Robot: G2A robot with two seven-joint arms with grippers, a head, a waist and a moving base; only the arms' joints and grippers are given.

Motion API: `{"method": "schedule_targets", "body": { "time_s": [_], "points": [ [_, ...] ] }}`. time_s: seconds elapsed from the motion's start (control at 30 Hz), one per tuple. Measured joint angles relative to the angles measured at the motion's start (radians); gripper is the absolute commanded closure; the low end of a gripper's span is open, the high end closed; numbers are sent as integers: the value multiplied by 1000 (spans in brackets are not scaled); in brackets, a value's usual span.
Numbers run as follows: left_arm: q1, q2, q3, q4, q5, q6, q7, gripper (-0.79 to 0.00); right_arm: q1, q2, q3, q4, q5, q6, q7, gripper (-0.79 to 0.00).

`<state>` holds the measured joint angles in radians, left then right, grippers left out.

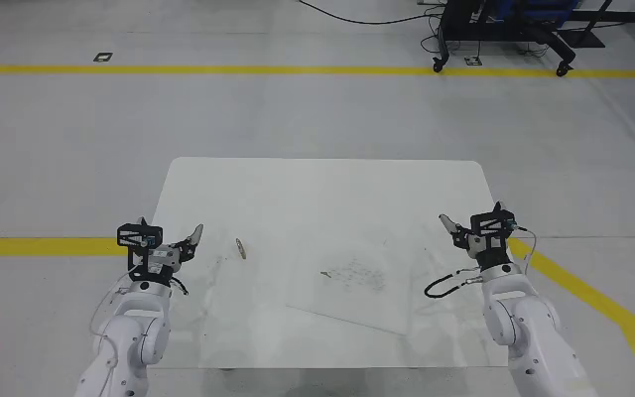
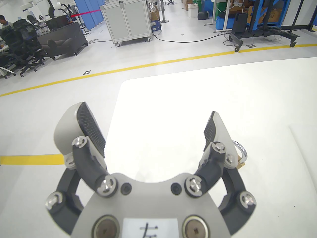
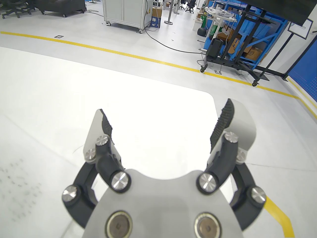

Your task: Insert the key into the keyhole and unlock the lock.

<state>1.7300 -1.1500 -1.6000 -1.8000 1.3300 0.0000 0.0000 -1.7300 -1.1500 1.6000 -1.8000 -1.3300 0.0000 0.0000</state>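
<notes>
A small brass padlock (image 1: 239,248) with a silver shackle lies on the white table (image 1: 327,189), left of centre. In the left wrist view the padlock (image 2: 240,152) peeks out from behind one finger. A tiny yellowish object (image 1: 324,273), possibly the key, lies near the table's middle. My left gripper (image 1: 169,239) hovers open at the table's left edge, a short way left of the padlock, holding nothing (image 2: 148,115). My right gripper (image 1: 474,224) hovers open over the table's right edge, with nothing between its fingers (image 3: 164,108).
A thin pale sheet (image 1: 347,298) with a patch of dark specks (image 1: 355,275) covers the table's middle front. Yellow floor lines run past both sides of the table. A black wheeled rack (image 1: 516,30) stands far behind.
</notes>
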Motion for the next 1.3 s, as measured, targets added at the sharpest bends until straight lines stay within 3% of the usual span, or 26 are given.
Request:
{"method": "schedule_targets", "body": {
  "time_s": [0.23,0.5,0.6,0.97,1.03,1.1,1.2,1.3],
  "points": [
    [0,0,0,0,0,0,0,-785,11,-2,-26,-4,1,-23,6,-785],
    [0,0,0,0,0,0,0,-785,102,-10,-244,13,-40,-309,67,-785],
    [0,0,0,0,0,0,0,-785,128,-10,-271,27,-21,-394,91,-785],
    [0,0,0,0,0,0,0,-785,126,-10,-272,26,-18,-387,85,-785],
    [0,0,0,0,0,0,0,-785,140,-11,-296,53,42,-450,47,-785],
    [0,0,0,0,0,0,0,-785,179,-10,-321,104,118,-583,51,-785],
    [0,0,0,0,0,0,0,-785,257,-15,-390,171,171,-746,138,-785],
    [0,0,0,0,0,0,0,-785,338,-21,-459,229,179,-833,243,-785]
  ]
}}
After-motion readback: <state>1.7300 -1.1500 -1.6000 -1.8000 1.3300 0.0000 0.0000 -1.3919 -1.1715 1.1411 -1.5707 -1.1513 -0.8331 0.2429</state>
